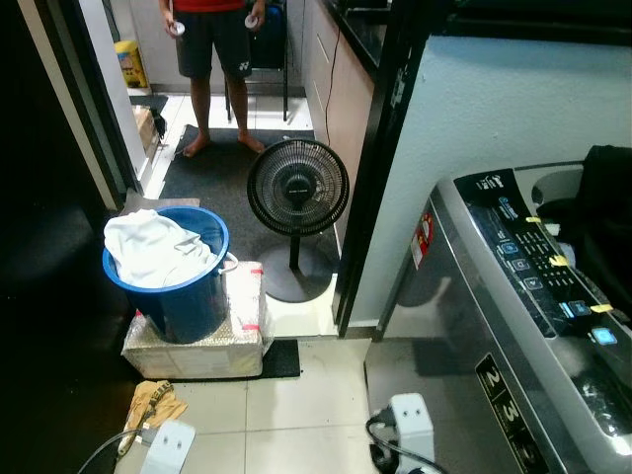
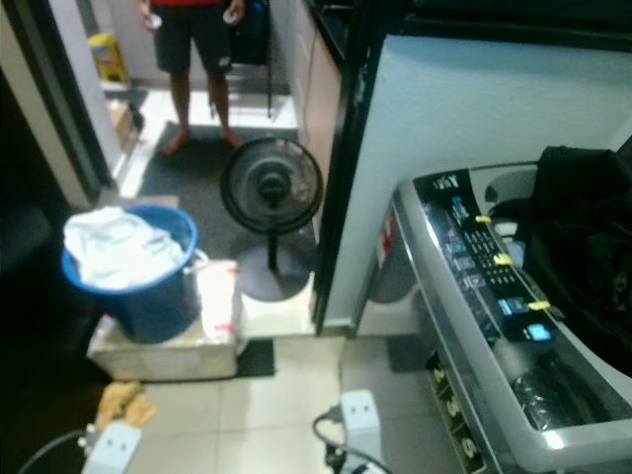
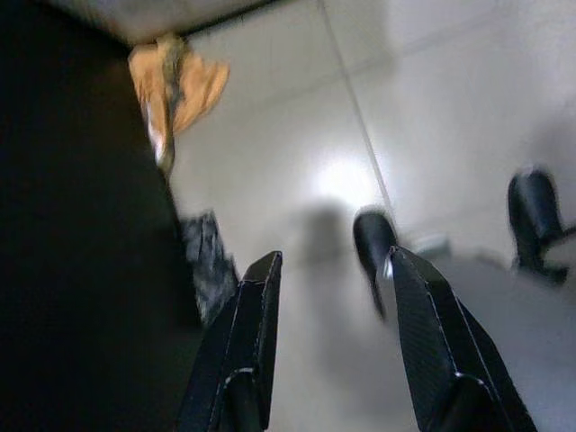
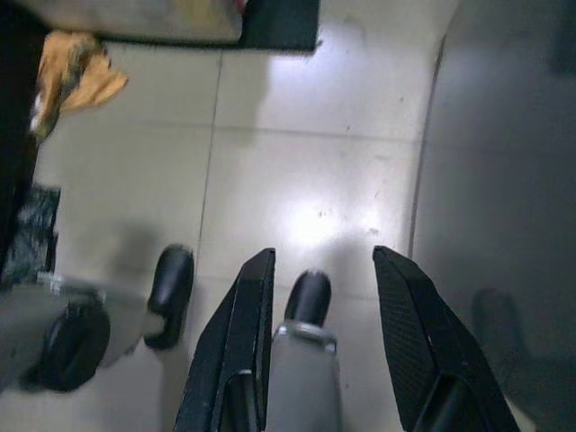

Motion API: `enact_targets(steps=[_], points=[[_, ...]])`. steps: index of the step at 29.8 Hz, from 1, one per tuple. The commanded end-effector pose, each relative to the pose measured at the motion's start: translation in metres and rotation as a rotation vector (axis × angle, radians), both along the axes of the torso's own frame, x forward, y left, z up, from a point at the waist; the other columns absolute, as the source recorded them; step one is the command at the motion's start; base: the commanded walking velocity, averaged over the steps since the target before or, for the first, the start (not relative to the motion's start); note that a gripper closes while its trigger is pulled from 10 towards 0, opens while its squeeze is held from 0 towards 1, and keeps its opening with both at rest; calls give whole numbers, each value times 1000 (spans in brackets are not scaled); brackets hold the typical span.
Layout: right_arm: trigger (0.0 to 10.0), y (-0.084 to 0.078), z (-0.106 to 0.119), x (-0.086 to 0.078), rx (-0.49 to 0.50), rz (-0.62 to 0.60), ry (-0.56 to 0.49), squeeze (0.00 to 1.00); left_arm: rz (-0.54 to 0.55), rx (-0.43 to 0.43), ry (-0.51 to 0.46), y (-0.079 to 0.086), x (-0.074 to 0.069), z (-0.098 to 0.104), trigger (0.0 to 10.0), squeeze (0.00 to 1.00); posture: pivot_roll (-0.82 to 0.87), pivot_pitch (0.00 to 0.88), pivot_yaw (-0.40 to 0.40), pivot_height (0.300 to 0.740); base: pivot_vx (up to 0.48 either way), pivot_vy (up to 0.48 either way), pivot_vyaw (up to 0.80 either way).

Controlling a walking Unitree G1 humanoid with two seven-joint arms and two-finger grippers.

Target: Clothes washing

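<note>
A blue bucket (image 1: 188,296) holding white clothes (image 1: 148,247) stands on a wrapped box (image 1: 212,351) at the left. At the right is a grey top-loading washing machine (image 1: 504,326) with its control panel (image 1: 538,267) facing me. A black garment (image 2: 583,247) lies draped over its open top. Both arms hang low at my sides. In the left wrist view my left gripper (image 3: 333,261) is open over the tiled floor, holding nothing. My right gripper (image 4: 324,256) is open too, pointing down at the tiles beside the machine's front.
A black standing fan (image 1: 296,188) is in the doorway beside a dark door frame (image 1: 380,168). A person (image 1: 212,39) stands further back on a dark mat. An orange cloth (image 1: 153,403) lies on the floor near the box. A white wall (image 1: 494,109) rises behind the machine.
</note>
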State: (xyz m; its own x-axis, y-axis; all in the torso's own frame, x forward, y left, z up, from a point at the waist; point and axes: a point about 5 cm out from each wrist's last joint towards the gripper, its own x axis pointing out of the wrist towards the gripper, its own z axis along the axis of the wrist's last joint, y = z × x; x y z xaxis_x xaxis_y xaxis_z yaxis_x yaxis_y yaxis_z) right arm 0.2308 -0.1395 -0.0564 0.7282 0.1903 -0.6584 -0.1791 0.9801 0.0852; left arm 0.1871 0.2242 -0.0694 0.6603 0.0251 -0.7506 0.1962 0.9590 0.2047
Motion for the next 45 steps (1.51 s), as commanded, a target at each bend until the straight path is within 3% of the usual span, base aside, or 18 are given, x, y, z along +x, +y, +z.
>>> enact_targets(steps=[1,9,19,22,26,31,36,40,45], points=[[10000,1,-6,-9,-12,7,41,0,-28,25,52,2,-11,-6,10000,0,51,0,27,740,0,0,0],[10000,-2,-10,-15,16,-58,72,0,-85,34,68,4,-11,-5,10000,0,28,0,57,740,0,0,0],[10000,-16,-12,-17,22,-140,84,0,-119,6,55,-10,-3,-5,10000,0,-10,0,44,740,0,0,0],[10000,-28,-9,-15,35,-188,63,0,-146,-64,15,-35,7,-4,10000,0,-74,0,51,740,0,0,0],[10000,-35,-10,-18,46,-242,46,0,-203,-81,-6,-48,14,-1,10000,0,-109,0,69,740,0,0,0],[10000,-32,-16,-30,48,-292,67,0,-152,-125,-52,-42,25,7,10000,0,-125,0,77,740,0,0,0],[10000,-27,-17,-31,77,-296,65,0,-75,-162,-91,-41,34,12,10000,0,-116,0,48,740,0,0,0],[10000,-42,-13,-27,35,-289,41,0,-28,-210,-128,-54,44,17,10000,0,-123,0,48,740,0,0,0],[10000,-51,-10,-24,19,-314,24,0,-54,-205,-115,-58,43,15,10000,0,-124,0,66,740,0,0,0]])
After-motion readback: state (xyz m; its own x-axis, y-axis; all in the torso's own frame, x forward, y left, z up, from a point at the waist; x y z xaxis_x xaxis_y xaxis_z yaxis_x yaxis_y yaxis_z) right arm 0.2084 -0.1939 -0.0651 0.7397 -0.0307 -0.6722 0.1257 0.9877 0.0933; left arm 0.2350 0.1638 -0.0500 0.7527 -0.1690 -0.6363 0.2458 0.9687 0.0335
